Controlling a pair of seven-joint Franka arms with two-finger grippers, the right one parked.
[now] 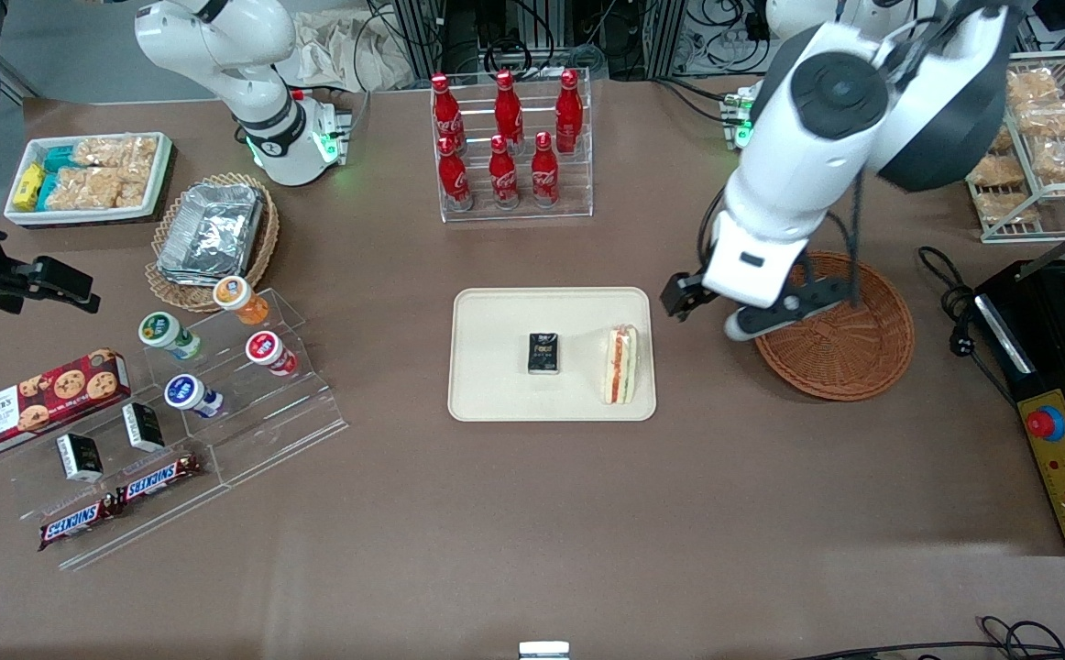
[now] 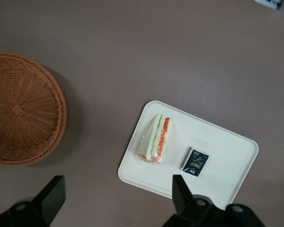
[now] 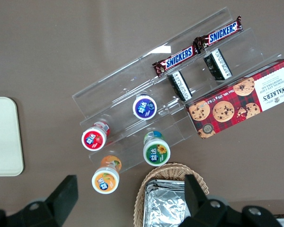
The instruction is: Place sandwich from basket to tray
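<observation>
On the brown surface [image 1: 532, 513], the task looked all but finished, judging from how things lay. Largest of the task's things, the flat cream-beige rectangular tray [image 1: 496, 316] with rounded corners sat near the middle, and the round, shallow, reddish-brown wicker basket [image 1: 849, 353] stood beside it, toward the working arm's end, apart from it and with nothing visible inside in the wrist view. The left arm's claw [image 1: 711, 312] hung above the bare strip between tray and basket, partly over the basket's rim, its two dark fingers [image 2: 52, 196] spread wide with nothing between them. The triangular wedge of pale white bread with red-orange and green filling, the sandwich [image 1: 622, 364], lay on the tray at the edge nearest the basket, resting on its side and clear of the claw. A small black packet [image 1: 544, 354] lay near it on the same tray, not touching. What seemed left was only for the arm to draw away.
</observation>
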